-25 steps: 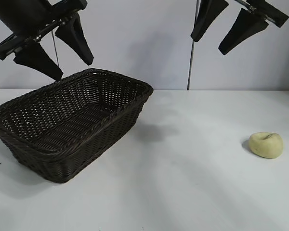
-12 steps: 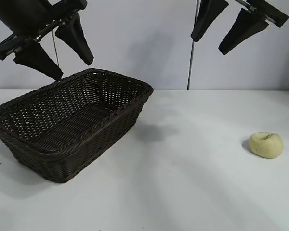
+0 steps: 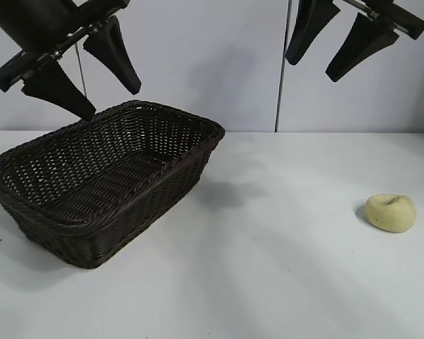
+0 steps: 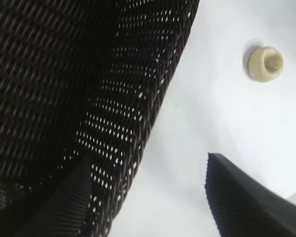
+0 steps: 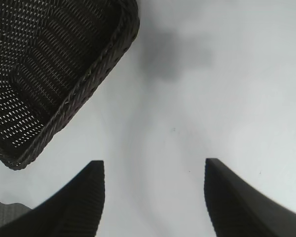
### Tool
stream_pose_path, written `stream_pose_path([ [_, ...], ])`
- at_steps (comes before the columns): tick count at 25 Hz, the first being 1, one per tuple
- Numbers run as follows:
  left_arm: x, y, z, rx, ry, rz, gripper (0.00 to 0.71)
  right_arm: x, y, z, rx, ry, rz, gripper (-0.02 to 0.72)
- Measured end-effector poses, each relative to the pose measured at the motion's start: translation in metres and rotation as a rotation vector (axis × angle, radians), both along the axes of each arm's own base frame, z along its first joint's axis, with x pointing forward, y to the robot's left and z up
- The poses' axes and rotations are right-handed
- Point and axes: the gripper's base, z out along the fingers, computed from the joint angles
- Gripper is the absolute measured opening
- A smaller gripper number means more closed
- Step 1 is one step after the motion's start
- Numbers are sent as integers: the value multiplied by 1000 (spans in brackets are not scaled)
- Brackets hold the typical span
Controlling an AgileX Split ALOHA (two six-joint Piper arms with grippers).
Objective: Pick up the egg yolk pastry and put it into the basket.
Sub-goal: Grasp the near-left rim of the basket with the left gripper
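Your egg yolk pastry (image 3: 390, 212) lies alone on the bare bench (image 3: 283, 268), close to the bench's right edge and about midway between its front and back. It rests on its base, with the creased top facing up and slightly forward. Nothing touches it.

Your basket (image 3: 106, 187) stands on the left half of the bench, set at an angle, one corner pointing toward the back centre. Its interior holds nothing that I can see. Basket and pastry are well apart.

Your left gripper (image 3: 85, 78) hangs high above the basket's back left rim, jaws spread wide and empty. In the left wrist view the weave fills most of the frame, and the pastry shows far off across the white surface.

Your right gripper (image 3: 332, 49) hangs high near the back of the bench, above and inward of the pastry, jaws likewise spread wide and holding nothing. The right wrist view shows only bare bench between its fingers (image 5: 84, 202), with the basket's corner beyond; the pastry is not between them.

Judgement: the task stands at its opening step. No approach to the pastry is yet made, and nothing is grasped.

The next move falls to your right arm, being the nearer. It needs to travel outward toward the right edge, come down over the pastry with the jaws straddling its width, and close gently, as the lump looks soft and rounded and may roll or deform.
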Motion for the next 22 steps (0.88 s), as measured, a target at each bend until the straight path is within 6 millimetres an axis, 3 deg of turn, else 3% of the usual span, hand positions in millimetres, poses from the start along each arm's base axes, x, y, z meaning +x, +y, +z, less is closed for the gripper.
stream_pose_path([
  [9, -23, 19, 26, 134, -3, 82, 485, 0, 0, 0, -7, -3, 4, 435],
  [22, -38, 44, -7, 359, 94, 214, 485, 0, -1, 0, -8, -3, 4, 435],
])
